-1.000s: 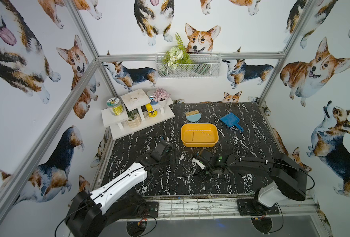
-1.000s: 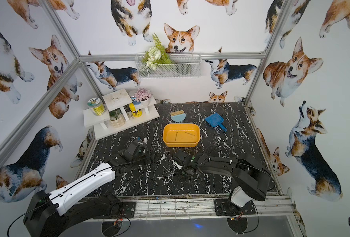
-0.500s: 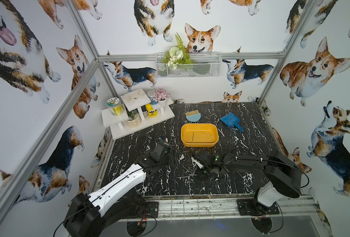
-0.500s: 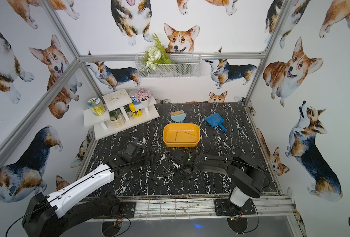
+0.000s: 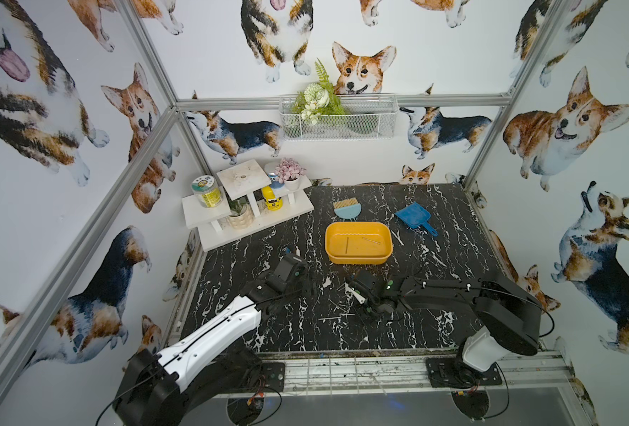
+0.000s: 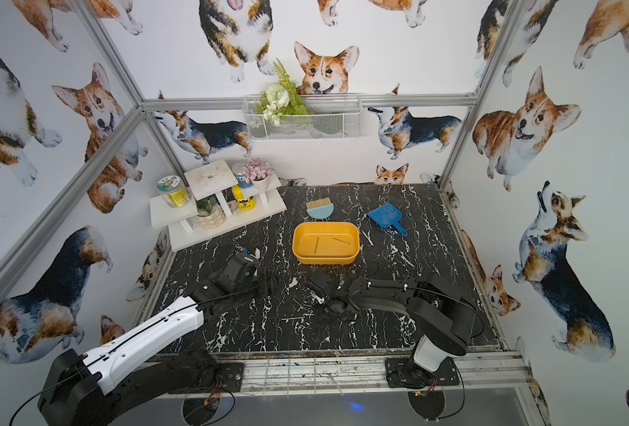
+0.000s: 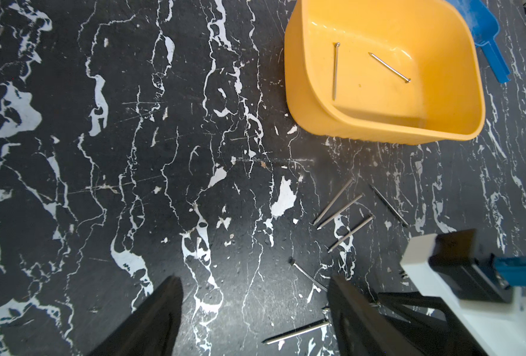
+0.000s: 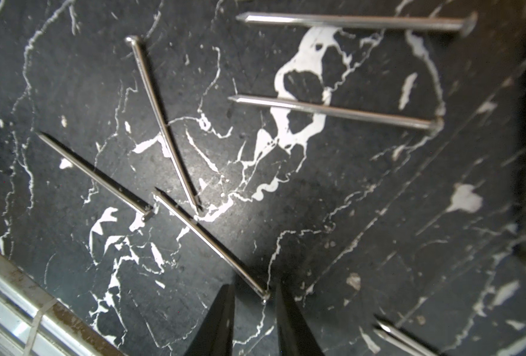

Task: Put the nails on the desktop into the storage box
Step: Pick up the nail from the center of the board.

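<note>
Step (judged): the right arm is picking a single nail off the desktop (image 5: 434,332). Two nails (image 7: 335,71) already lie in the storage box (image 5: 357,259), and many are not yet moved.
Right gripper (image 8: 254,286): jaws narrowed to a slim gap and set down at the surface. They straddle a nail's head end but are not visibly clamped on it.
Target nail (image 8: 209,243): lies flat, head between the fingertips (image 8: 224,311). The shank runs out ahead of the jaws and slants off to one side.
Key relation: the long axis lies nearer along the fingers than across them, so a closure would catch only the head end. The right arm is clearly the nearer.
Left gripper (image 7: 252,279): spread wide and empty, held above bare marble beside the cluster.
Storage box: further back on the desktop, apart from the loose nails.
Surface: hard, black and white-veined – the veins mimic shanks. A neighbouring nail (image 8: 166,123) has its tip touching the target's shank.
Room: a blue dustpan (image 5: 412,217) and a brush (image 5: 347,208) sit behind the box, and a white shelf stand (image 5: 246,210) is at the back left.
Risk (judged): an end grip may let the nail pivot or slip out.
</note>
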You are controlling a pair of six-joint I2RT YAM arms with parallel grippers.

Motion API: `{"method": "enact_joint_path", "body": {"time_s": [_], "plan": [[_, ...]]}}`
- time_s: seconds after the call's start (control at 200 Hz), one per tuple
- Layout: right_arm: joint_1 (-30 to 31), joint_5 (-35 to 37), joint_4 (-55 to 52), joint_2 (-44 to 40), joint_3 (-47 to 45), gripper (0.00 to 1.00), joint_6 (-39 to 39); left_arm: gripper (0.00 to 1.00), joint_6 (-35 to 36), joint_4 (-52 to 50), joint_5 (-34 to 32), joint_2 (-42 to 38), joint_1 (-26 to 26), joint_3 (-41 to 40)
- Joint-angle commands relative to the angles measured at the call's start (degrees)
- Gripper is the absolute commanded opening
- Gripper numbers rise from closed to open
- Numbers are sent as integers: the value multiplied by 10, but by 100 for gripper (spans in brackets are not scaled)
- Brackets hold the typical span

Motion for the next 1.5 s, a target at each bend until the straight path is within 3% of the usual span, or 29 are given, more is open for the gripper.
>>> {"method": "enact_joint_path", "body": {"time_s": [0.0,0.586,1.056,1.496], "plan": [[2,-4,-11,-3,-3,28,-6,80,5,6,6,3,1,1],[2,8,-21,30,9,21,-7,80,2,4,3,-1,6,-1],[2,11,-22,37,5,0,10,80,1,5,1,6,7,3],[1,15,-21,11,1,0,17,80,5,11,4,20,8,12]]}}
